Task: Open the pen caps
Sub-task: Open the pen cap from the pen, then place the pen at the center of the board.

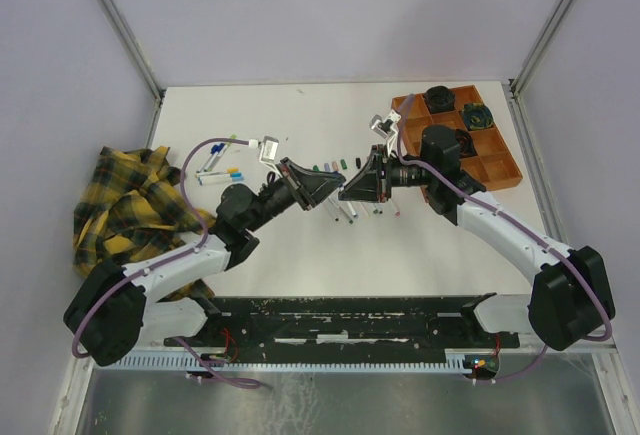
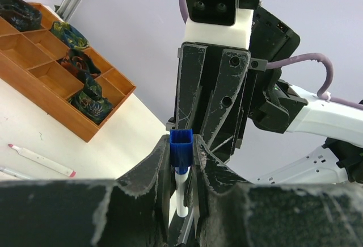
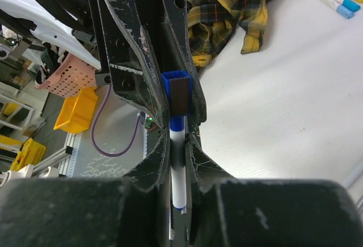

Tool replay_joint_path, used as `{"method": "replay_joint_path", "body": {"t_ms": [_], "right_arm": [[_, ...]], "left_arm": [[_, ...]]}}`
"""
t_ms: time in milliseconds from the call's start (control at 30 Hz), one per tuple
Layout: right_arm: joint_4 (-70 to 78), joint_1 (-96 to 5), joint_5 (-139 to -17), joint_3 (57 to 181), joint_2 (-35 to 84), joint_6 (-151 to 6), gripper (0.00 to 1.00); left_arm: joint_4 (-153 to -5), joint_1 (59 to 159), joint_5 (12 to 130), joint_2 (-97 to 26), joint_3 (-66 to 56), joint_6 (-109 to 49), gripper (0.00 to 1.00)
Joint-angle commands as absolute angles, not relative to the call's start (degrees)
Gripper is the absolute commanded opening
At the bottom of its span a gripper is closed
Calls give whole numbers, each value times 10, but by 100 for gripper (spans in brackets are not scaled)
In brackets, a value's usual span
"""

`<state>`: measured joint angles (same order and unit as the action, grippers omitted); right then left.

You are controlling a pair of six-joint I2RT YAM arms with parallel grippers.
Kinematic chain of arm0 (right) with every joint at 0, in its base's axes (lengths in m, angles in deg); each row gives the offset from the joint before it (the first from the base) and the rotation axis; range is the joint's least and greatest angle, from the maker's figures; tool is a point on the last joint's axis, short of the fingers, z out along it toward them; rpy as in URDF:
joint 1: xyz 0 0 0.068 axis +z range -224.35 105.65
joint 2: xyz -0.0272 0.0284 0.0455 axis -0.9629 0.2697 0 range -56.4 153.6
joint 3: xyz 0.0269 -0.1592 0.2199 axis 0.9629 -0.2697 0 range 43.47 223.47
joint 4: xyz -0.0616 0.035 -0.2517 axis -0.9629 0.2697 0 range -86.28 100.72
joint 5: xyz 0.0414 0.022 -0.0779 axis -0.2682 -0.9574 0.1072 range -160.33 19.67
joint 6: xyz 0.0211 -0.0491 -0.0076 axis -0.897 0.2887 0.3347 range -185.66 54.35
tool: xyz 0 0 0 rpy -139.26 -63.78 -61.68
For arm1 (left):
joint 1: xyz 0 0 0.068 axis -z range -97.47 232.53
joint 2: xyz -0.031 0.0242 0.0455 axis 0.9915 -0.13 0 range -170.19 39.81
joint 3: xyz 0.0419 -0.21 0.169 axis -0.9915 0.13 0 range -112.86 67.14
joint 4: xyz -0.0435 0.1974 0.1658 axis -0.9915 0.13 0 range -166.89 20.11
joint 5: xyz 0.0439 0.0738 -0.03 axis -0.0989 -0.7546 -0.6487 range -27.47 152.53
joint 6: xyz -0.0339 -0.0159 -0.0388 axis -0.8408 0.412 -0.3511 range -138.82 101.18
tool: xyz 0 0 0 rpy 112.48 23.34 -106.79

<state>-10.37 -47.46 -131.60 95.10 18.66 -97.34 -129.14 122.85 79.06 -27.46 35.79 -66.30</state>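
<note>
Above white table (image 1: pixel 300 115), left pincer (image 2: pixel 181 150) and right pincer (image 3: pixel 180 136) both clamped on blue-capped pen (image 3: pixel 179 184).

Lab, walled white table (image 1: pixel 250 105), plastic bins (image 3: pixel 76 109)

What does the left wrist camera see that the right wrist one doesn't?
Only the left wrist view: the orange tray and a loose pen on the table. Only the right wrist view: the plaid cloth and some capped pens. Both: the blue cap on a white pen, pinched between black fingers.
</note>
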Motion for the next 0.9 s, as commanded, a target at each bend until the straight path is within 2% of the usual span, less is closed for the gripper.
{"method": "replay_joint_path", "body": {"t_ms": [0,133,467,633,733,867], "right_arm": [[-103,-471,-1324,963,182,-953,12],[-84,-470,-1330,971,186,-937,0],[-8,-471,-1337,998,212,-885,0],[30,-475,-1319,1008,222,-857,0],[113,-487,-1250,1028,223,-790,0],[222,-511,-1095,1063,239,-673,0]], "left_arm": [[-1326,1228,770,-277,325,-663,3],[-1310,1217,751,-280,295,-645,3],[-1314,1096,705,-306,184,-666,3],[-1327,1077,673,-310,170,-670,3],[-1317,1076,671,-307,184,-678,3],[-1294,1077,686,-314,215,-690,3]]}}
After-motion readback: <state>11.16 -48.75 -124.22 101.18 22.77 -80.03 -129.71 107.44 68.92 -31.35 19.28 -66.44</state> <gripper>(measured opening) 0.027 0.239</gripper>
